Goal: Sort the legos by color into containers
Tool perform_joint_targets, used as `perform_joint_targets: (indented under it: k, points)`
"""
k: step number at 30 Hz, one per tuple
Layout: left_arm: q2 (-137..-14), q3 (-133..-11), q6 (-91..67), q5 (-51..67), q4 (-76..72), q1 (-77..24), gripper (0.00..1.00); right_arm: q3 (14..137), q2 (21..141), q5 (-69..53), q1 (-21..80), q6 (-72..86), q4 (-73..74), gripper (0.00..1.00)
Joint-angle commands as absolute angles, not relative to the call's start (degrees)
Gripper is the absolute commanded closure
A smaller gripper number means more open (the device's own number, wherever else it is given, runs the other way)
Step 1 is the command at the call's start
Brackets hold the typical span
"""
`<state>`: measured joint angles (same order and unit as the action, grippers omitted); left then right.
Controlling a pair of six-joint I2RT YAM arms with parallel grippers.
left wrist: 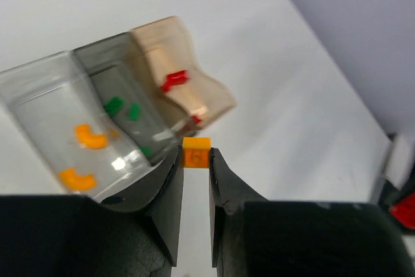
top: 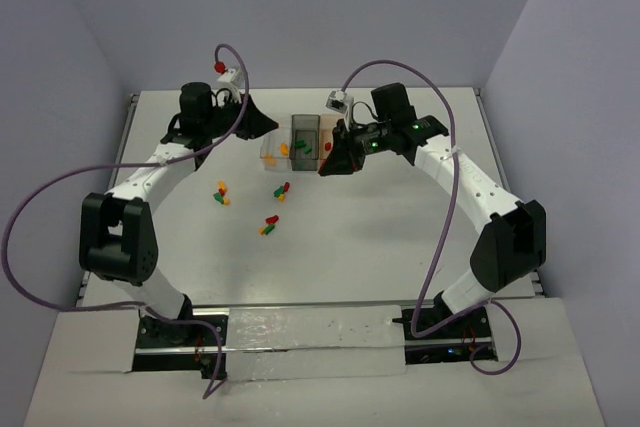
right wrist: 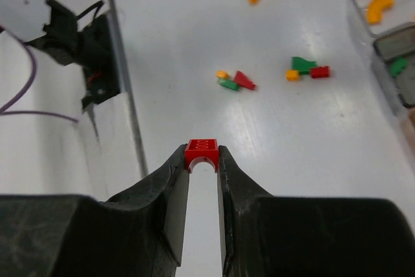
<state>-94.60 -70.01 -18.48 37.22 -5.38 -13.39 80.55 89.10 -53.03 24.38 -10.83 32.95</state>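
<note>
White tabletop [top: 400, 237] is seen from above bearing three joined bins [top: 305, 118] and loose legos [top: 268, 224]. Only by the wrist views are the grips revealed: the left gripper [left wrist: 196, 160] is clamped on an orange brick [left wrist: 196, 152] beside the bins, the right gripper [right wrist: 203, 160] on a red brick [right wrist: 201, 150].

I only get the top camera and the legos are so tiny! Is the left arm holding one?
Observer: Yes. The left end effector pinches an orange-yellow brick between its fingertips.
Operator: And the right arm?
Observer: The right end effector grips a red brick with an arch cut into it.
Operator: What shape are the orange ones in the clear bin?
Observer: The clear bin holds two curved orange pieces, like little bananas.
</note>
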Motion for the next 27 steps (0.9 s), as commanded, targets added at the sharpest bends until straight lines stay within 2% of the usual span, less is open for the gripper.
perform_joint_targets:
  k: [1,4,11,16,18,23,27]
  points:
    - [-99.32,-74.53,-13.19,23.00,-0.18,-13.45,1.00,81.19,88.31,-42.63,23.91,-6.71,26.63,1.00]
    - [-103.74,-78.44,-12.66,19.58,3.89,-13.62,1.00,82.22,89.34,-36.35,23.82,-5.15,25.18,1.00]
    - [-111.22,-84.73,-12.83,19.52,5.83,-13.93,0.91,86.14,93.52,-27.59,23.78,-3.66,24.34,1.00]
    - [-115.07,-88.69,-13.07,19.01,8.39,-14.21,0.77,90.56,99.42,-20.66,23.73,-3.04,24.80,1.00]
    - [-115.94,-89.93,-13.12,18.51,9.14,-14.30,0.66,92.63,102.17,-18.61,23.64,-2.37,25.60,1.00]
    - [-116.94,-91.78,-12.70,18.34,10.92,-14.86,0.48,97.25,107.43,-15.33,22.79,-0.43,26.14,1.00]
    - [-116.65,-92.70,-13.09,19.40,11.59,-14.94,0.41,99.54,110.89,-14.26,22.41,-0.18,25.76,1.00]
